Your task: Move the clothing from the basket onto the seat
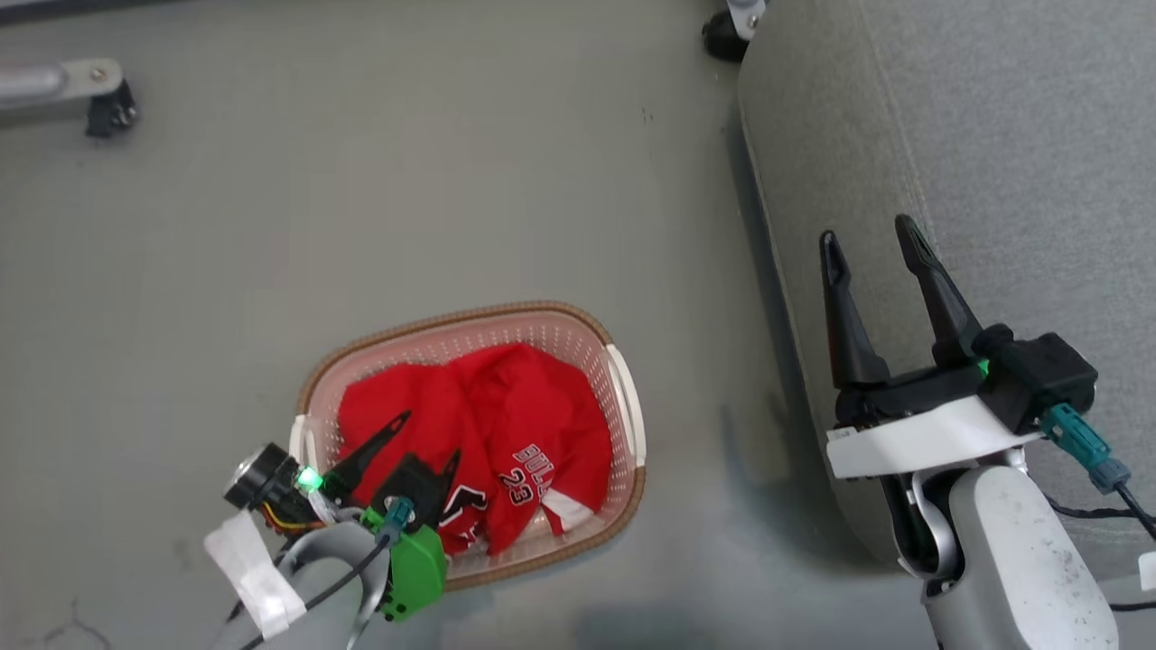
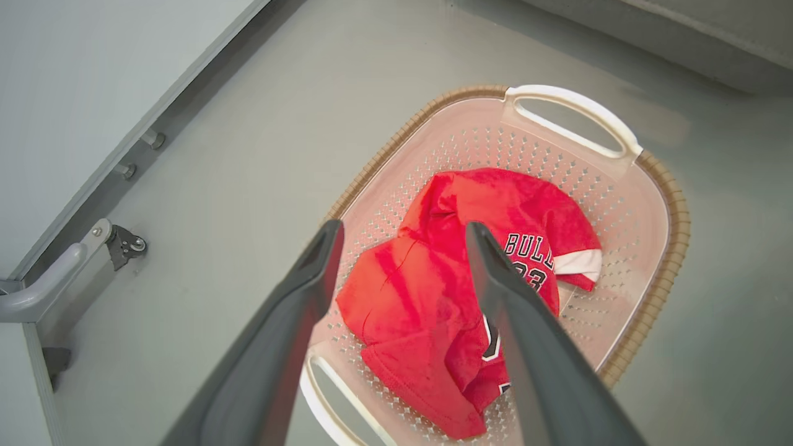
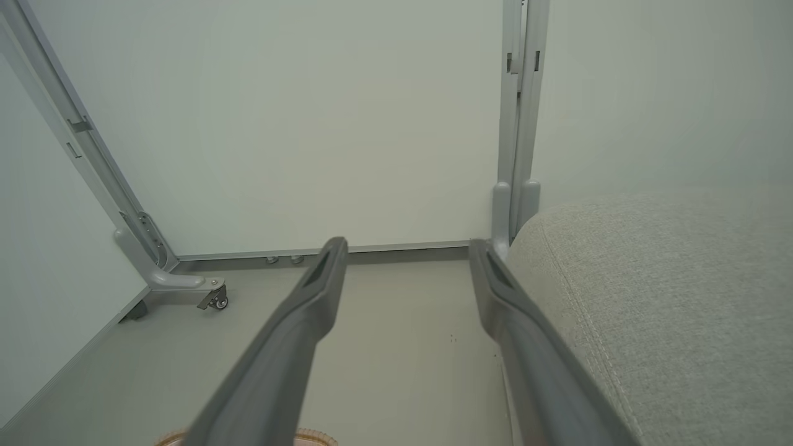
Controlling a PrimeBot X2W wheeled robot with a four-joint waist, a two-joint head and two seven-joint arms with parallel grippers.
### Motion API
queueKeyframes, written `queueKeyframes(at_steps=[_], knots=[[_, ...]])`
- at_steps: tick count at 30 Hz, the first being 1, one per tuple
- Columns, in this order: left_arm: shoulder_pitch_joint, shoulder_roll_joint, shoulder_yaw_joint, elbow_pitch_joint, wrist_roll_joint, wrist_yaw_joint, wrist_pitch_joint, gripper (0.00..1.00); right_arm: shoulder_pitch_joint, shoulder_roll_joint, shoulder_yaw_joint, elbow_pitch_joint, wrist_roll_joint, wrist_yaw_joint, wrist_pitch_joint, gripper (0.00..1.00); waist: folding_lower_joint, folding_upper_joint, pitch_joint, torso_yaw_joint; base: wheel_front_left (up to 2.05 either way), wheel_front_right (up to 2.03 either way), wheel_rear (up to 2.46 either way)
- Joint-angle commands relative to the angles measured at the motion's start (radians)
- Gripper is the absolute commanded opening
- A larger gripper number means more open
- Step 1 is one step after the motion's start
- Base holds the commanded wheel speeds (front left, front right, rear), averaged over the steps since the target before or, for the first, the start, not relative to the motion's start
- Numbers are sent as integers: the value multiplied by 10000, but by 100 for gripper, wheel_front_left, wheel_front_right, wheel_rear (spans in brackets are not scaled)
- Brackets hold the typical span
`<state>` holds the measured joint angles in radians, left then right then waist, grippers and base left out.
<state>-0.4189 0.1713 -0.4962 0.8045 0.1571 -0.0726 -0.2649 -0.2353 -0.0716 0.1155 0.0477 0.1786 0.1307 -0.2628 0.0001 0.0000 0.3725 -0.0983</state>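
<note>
Hovering my left gripper (image 1: 429, 435), fingers spread and empty, over the crumpled red basketball clothing (image 1: 506, 406) inside the cream perforated plastic basket (image 1: 578, 348), seemingly lining up a pinch; my right gripper (image 1: 865, 230) hangs open by the large grey fabric seat (image 1: 993, 135).

The clothing (image 1: 506, 424), bright red with black-and-white "BULL" lettering over a "23" and white trim, lies crumpled inside the basket (image 1: 470, 318). The basket, cream-white and perforated, with a brown woven-look rim and white side handles, stands upright on the floor (image 1: 361, 181), left of the seat (image 1: 993, 135) and apart from it. The seat, a large grey fabric cushion with a stitched seam, lies at the right.
</note>
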Motion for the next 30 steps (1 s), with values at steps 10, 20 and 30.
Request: queueKeyframes(at_steps=[10,20,30], knots=[[-2473,553,-1301,2708,521,-487,7,100,-906,208,414,-422,214,1,-32,100,-1,0,3856,-1332,0,0,0],[-4020,995,-2533,4371,1529,-390,158,100,-1311,216,367,-1042,301,1,-32,100,-1,0,5012,-1851,0,0,0],[-4799,1705,-2857,4791,1767,-35,1451,100,-1628,216,1199,-1431,296,1,-32,100,-1,0,5966,-2460,0,0,0]])
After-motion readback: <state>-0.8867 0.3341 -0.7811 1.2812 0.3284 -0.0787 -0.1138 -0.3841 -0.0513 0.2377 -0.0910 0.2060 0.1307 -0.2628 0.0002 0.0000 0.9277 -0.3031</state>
